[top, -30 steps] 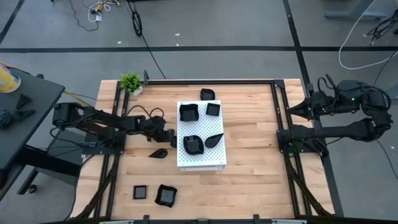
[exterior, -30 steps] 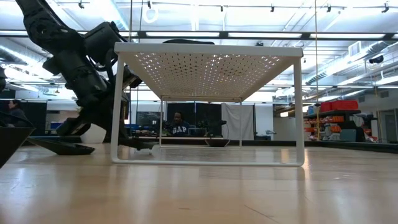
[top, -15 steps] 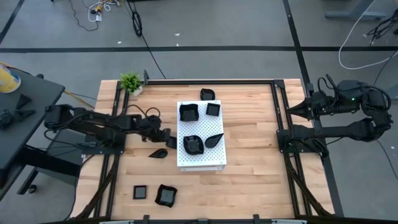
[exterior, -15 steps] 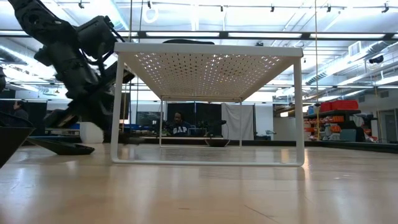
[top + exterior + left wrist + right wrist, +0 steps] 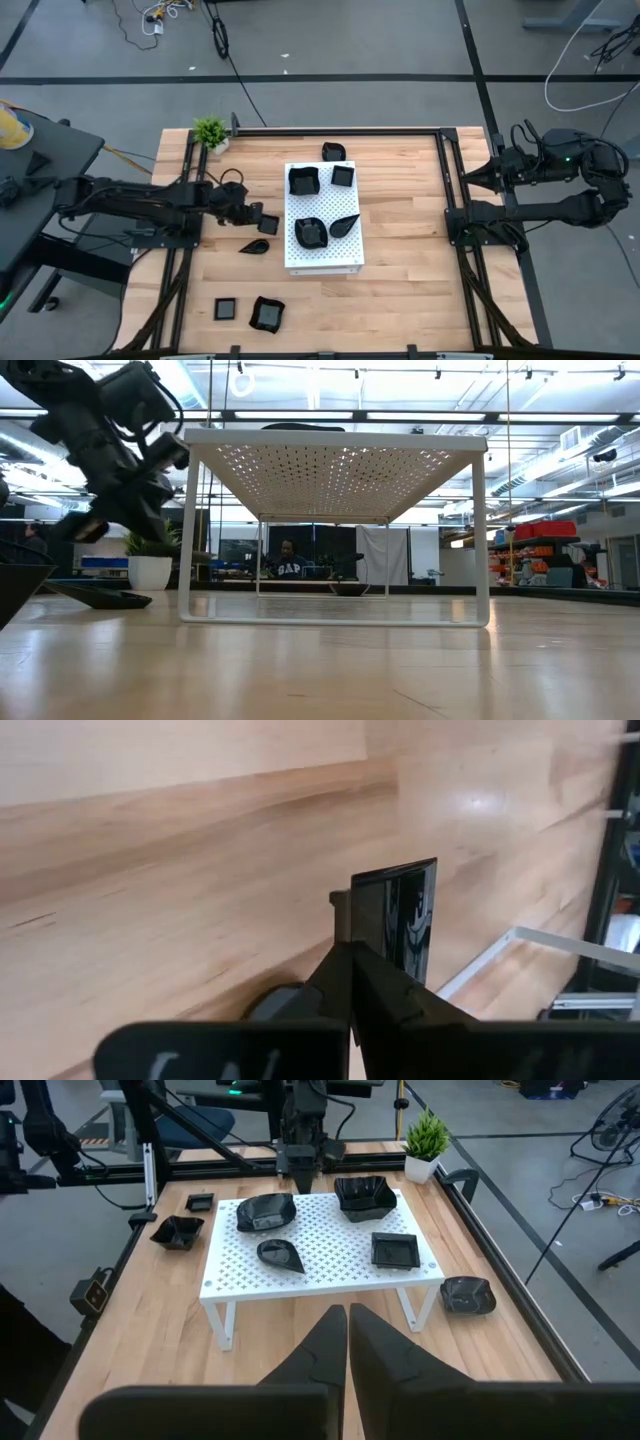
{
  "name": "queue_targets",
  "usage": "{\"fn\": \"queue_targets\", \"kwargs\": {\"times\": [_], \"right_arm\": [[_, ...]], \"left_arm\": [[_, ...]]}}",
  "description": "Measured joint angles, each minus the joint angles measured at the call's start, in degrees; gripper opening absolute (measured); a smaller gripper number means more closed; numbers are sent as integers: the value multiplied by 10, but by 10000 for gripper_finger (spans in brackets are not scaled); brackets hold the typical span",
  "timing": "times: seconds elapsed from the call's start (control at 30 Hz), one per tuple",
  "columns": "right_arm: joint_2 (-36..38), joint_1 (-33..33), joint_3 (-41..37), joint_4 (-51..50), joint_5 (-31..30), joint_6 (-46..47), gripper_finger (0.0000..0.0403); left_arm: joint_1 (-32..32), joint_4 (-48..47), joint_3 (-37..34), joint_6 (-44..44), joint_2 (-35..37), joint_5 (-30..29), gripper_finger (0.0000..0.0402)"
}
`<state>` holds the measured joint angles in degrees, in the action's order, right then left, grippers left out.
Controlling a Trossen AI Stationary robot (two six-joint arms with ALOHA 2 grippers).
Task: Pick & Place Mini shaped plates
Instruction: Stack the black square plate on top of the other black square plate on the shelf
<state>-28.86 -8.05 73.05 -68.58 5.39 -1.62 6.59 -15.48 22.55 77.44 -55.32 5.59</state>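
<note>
Your left gripper [image 5: 262,222]: clenched on a small square plate [image 5: 393,917], pulled back left off the white board [image 5: 345,262] | plate lifted, needs placing | right gripper [image 5: 347,1320]: shut, empty, parked far right.

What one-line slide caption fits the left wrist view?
Left gripper shut on a small square black plate, held above the wooden table.
</note>
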Motion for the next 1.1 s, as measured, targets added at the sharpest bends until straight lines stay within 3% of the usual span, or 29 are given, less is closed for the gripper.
{"fn": "queue_targets", "kwargs": {"times": [0.33,0.93,1.1], "right_arm": [[0,0,0,0,0,0,22],[0,0,0,0,0,0,22],[0,0,0,0,0,0,22]], "left_arm": [[0,-73,17,18,71,-15,4],[50,-296,256,-87,56,-63,4],[63,-308,311,-120,27,-75,6]]}}
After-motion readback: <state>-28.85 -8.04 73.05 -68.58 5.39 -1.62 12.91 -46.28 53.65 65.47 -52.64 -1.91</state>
